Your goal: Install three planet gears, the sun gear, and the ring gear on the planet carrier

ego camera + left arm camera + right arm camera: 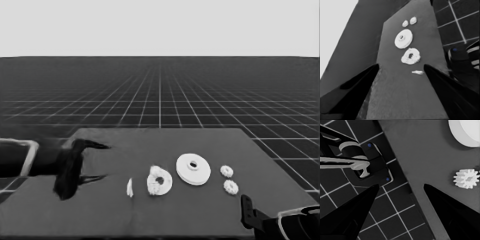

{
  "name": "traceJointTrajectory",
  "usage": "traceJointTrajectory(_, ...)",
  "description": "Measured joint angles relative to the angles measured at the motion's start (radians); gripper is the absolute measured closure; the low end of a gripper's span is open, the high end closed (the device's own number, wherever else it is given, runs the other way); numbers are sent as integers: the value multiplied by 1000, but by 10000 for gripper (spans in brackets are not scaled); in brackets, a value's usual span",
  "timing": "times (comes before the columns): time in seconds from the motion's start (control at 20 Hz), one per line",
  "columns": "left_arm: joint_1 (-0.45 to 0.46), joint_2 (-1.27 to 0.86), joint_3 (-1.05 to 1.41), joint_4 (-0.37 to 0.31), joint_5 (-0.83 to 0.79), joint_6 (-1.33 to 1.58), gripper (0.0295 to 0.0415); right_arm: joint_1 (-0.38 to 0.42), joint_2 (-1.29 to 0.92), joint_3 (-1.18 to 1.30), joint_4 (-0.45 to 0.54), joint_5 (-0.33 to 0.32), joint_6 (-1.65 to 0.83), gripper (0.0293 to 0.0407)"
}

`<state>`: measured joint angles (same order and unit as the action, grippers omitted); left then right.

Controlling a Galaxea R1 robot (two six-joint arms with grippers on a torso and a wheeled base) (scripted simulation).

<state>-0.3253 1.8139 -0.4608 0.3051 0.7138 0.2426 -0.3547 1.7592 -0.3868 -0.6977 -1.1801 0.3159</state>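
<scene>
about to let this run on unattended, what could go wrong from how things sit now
Two small gears lie loose near the right edge of the table; a clumsy grasp could push one off.

The smaller round part looks lumpy, as if gears already sit on it, close beside the larger round part; lifting the larger might nudge it.

The thin white piece lies near the waiting left claw, which could knock it when moving. The right claw waits at the table's corner.
</scene>
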Motion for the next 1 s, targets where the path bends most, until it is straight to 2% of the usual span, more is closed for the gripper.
traceJointTrajectory(0.2,-15,-52,38,4,-33,95,326,0,0,0,0,0,0,315)
traceJointTrajectory(0.25,-16,-55,40,5,-35,101,326,307,103,-312,441,-25,187,305)
traceJointTrajectory(0.3,-16,-57,41,5,-36,104,326,386,236,-642,544,-109,268,307)
traceJointTrajectory(0.35,-16,-58,42,5,-36,106,326,389,346,-878,571,-170,303,311)
traceJointTrajectory(0.45,-17,-59,43,5,-37,107,326,385,481,-1157,592,-228,306,314)
traceJointTrajectory(0.55,-17,-59,43,5,-37,108,326,382,540,-1280,598,-248,294,315)
traceJointTrajectory(0.7,-17,-59,43,5,-37,108,326,380,570,-1341,600,-256,285,315)
traceJointTrajectory(0.8,-17,-59,43,5,-37,108,326,259,616,-1431,538,-153,255,315)
traceJointTrajectory(1.0,-17,-59,43,5,-37,108,326,204,654,-1506,520,-102,227,315)
